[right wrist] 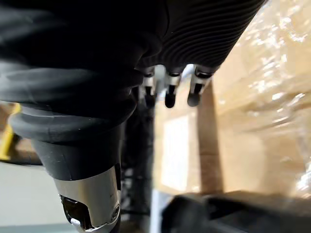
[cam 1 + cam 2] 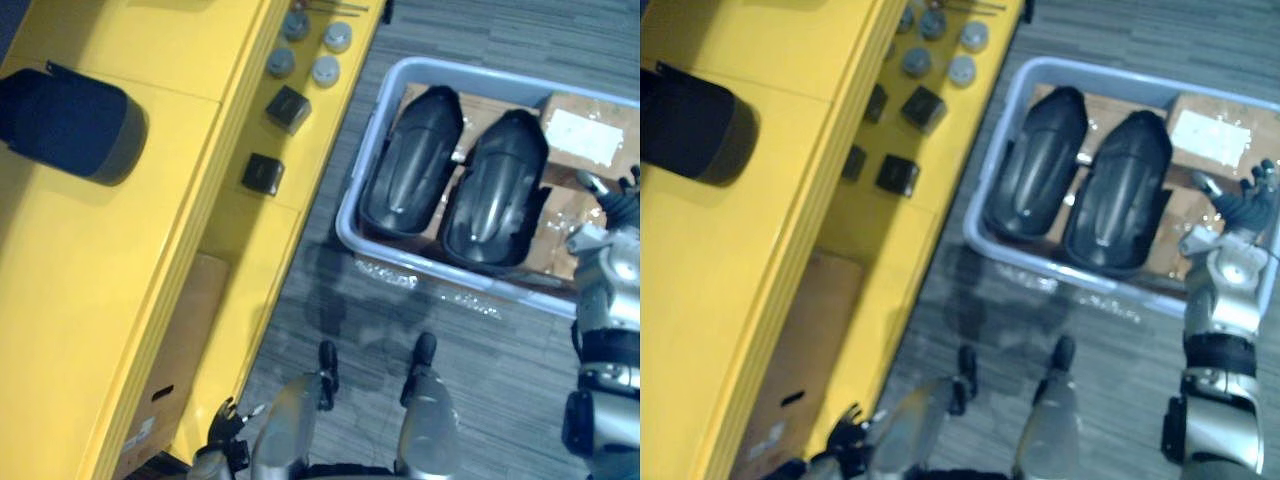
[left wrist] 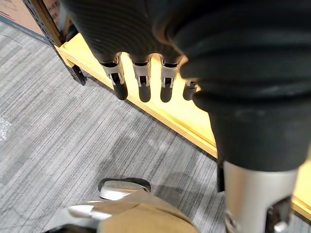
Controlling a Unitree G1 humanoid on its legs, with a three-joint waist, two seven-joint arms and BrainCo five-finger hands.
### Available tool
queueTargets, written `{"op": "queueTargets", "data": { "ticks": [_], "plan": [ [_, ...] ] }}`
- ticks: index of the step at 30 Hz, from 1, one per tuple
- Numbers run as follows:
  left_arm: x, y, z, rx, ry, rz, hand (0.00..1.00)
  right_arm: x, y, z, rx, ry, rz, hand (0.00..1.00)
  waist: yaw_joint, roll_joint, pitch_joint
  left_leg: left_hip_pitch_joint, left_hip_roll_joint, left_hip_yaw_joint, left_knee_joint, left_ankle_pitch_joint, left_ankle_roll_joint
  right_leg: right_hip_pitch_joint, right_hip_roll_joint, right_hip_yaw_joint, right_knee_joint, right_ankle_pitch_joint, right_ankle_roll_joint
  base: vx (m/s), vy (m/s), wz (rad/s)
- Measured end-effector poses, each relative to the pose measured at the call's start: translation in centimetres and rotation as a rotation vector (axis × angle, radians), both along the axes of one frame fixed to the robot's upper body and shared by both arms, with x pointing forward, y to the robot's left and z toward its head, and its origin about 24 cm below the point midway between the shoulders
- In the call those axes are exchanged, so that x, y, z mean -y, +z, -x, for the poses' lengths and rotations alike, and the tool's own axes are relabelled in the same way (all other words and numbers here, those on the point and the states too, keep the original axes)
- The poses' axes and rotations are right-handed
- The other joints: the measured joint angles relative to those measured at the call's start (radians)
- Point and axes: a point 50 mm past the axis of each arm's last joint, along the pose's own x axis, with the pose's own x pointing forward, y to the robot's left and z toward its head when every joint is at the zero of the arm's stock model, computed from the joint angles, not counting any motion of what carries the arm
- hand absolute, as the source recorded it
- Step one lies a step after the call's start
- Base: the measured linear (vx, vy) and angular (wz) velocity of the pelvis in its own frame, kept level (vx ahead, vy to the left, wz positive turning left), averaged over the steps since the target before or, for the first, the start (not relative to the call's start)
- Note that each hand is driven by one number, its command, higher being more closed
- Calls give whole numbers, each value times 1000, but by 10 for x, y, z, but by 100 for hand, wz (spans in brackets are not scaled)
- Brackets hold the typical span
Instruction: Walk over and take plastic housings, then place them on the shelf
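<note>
2 glossy black curved plastic housings lie side by side, touching, the left one (image 2: pixel 412 160) and the right one (image 2: pixel 495 190), on brown cardboard inside a pale grey-blue plastic bin (image 2: pixel 450 272) that stands on the floor. Just beside them in the bin sits a film-wrapped brown cardboard box (image 2: pixel 1185 105) with a white label (image 2: pixel 1208 138); its print is too small to read. The right hand (image 2: pixel 1238 208) hovers over the bin's right end, fingers extended and loose, grasping nothing. The left hand (image 2: pixel 222 425) hangs low beside the yellow metal shelf (image 2: pixel 100 270), fingers straight and empty. On the shelf rest 6 grey round discs (image 2: pixel 325 70), 4 small black blocks (image 2: pixel 288 108) and a large dark rounded object (image 2: pixel 70 120). The floor is grey striped carpet (image 2: pixel 480 350).
</note>
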Motion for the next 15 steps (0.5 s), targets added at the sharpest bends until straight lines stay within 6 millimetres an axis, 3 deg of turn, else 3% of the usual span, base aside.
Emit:
{"op": "queueTargets", "data": {
  "ticks": [2, 4, 8, 15],
  "plan": [
    [5, -1, 1, -6, -20, 9, 0, 5, 2, 0, -29, -15, -8, 0, 3, 23, 4, -5, -3, 0, 9, -1, 2, -7, -6, 0, 14, -1, -1, -58, 23, -1],
    [7, -2, 1, -7, -29, 16, 0, 6, -1, -1, -57, -16, -27, 0, 5, 29, 2, -24, -3, 0, 19, -1, 3, -29, -8, 1, 28, -3, -2, -84, 1, 0],
    [8, -3, 3, -15, -14, 42, 0, 9, -5, -1, -134, -15, -6, 0, 10, 38, 1, -47, -4, 1, 29, 7, 10, -58, -15, 2, 54, -6, -5, -71, -5, 0],
    [11, -4, 4, -18, -37, 47, 0, 13, 8, -4, -201, 19, 95, 0, 15, 44, -3, -86, -5, 1, 56, 10, 11, -97, -23, 4, 82, -6, -6, -53, 4, 2]
  ]
}}
